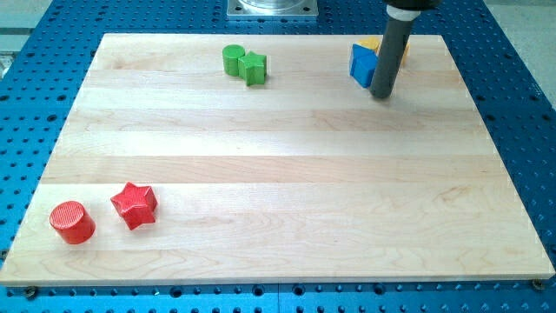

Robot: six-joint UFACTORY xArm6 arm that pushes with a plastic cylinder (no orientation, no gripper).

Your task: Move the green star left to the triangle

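Observation:
The green star (pixel 254 67) lies near the view's top, left of centre, touching a green cylinder (pixel 233 59) on its left. A blue block (pixel 361 65), its shape unclear and partly hidden by the rod, sits at the top right, with a yellow block (pixel 371 43) just behind it, mostly hidden. My tip (pixel 381 94) rests on the board just right of and below the blue block, far to the right of the green star.
A red star (pixel 134 205) and a red cylinder (pixel 72 222) lie at the bottom left of the wooden board (pixel 287 183). A blue perforated table surrounds the board. A metal base (pixel 273 8) stands at the top edge.

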